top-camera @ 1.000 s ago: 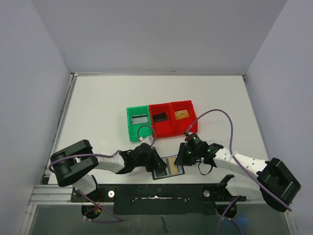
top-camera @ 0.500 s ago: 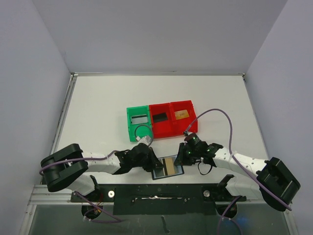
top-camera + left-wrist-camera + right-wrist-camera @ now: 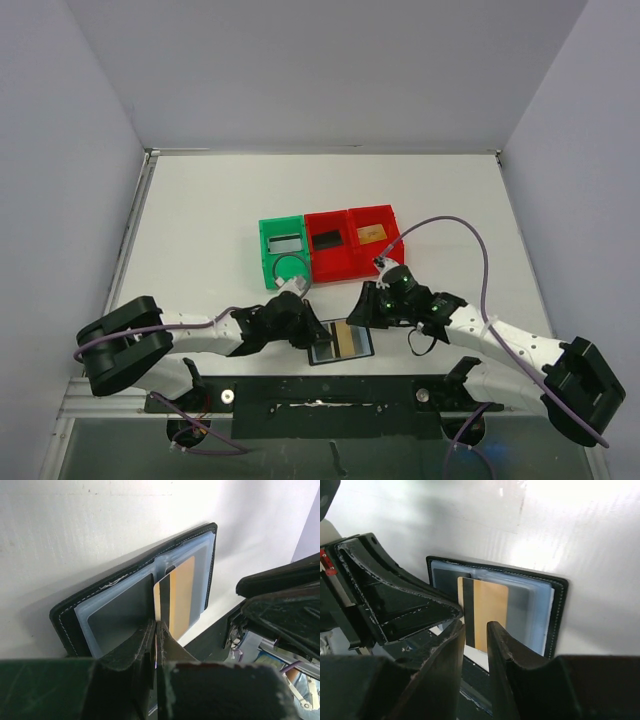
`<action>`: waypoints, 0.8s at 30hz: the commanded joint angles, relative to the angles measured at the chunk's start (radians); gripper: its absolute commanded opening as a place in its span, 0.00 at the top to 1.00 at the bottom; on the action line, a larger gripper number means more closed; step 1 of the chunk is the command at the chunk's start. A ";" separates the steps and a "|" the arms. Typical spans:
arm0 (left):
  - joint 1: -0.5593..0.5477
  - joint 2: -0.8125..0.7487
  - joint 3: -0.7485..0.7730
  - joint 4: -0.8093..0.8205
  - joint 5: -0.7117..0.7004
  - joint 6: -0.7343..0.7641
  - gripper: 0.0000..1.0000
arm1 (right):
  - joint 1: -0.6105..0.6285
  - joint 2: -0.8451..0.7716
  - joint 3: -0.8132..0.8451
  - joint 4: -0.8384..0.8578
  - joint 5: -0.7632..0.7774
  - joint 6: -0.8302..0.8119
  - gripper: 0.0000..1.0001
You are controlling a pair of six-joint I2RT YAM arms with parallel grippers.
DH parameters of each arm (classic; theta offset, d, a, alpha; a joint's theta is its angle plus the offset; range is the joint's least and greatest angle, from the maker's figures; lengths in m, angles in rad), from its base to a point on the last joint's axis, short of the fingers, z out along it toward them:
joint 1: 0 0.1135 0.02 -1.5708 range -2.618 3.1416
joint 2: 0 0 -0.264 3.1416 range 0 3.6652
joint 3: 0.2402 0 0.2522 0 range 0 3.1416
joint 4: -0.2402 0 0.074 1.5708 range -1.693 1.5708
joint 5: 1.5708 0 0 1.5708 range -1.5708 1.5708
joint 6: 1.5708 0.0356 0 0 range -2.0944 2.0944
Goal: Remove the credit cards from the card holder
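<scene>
Wrist views show the tan-gold card [image 3: 487,611] sticking out of the open card holder [image 3: 532,612] (overhead, small but clear at the table's [image 3: 200,220] near edge). Left gripper [image 3: 155,626] is pinched tight at the card's edge, on what I can't tell; right gripper [image 3: 476,627] hangs slightly ajar over the card, hiding its end.

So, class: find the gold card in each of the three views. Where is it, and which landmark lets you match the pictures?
Top external: low centre, the gold card lies on the open wallet.
Left wrist: centre, the card sits right of the wallet's middle.
Right wrist: centre, the card sits left of the wallet's middle.
Shared landmark: the black wallet around it.
</scene>
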 commanded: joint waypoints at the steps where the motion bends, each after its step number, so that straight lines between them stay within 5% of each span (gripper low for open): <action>1: 0.013 -0.042 0.000 0.017 -0.006 0.012 1.00 | 0.010 0.027 -0.047 0.129 -0.073 0.042 0.73; 7: 0.030 -0.037 -0.060 0.143 0.031 -0.044 1.00 | 0.029 0.141 -0.116 0.160 -0.063 0.129 0.74; 14: 0.036 0.011 -0.104 0.266 0.066 -0.086 0.82 | 0.033 0.138 -0.180 0.239 -0.053 0.186 0.73; 24: 0.037 0.134 -0.172 0.581 0.105 -0.187 0.79 | 0.033 0.146 -0.170 0.231 -0.073 0.163 0.73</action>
